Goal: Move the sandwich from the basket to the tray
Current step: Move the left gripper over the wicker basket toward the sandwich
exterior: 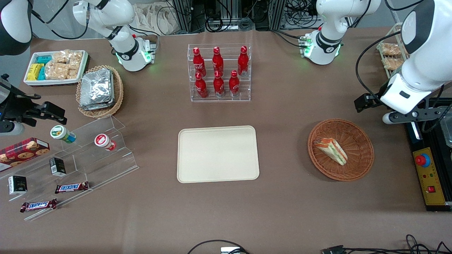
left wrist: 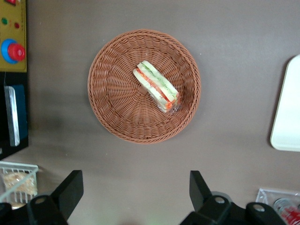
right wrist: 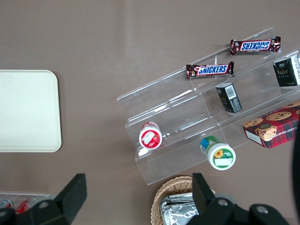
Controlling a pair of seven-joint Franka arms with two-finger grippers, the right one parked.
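The sandwich (exterior: pixel 331 151) (left wrist: pixel 157 86), a clear-wrapped wedge with orange-red and green layers, lies in the reddish-brown wicker basket (exterior: pixel 363 141) (left wrist: pixel 112 108) toward the working arm's end of the table. The cream tray (exterior: pixel 218 154) (left wrist: pixel 288 112) sits bare at the table's middle, beside the basket. My gripper (exterior: pixel 367 102) (left wrist: pixel 136 180) hovers high above the table, farther from the front camera than the basket and apart from it. Its fingers are open, with only tablecloth showing between them.
A rack of red bottles (exterior: pixel 219 72) stands farther back than the tray. A control box with a red button (exterior: pixel 429 176) sits beside the basket at the table edge. A tan basket of foil packs (exterior: pixel 99 90), a white snack bin (exterior: pixel 54 67) and an acrylic snack stand (exterior: pixel 70 165) lie toward the parked arm's end.
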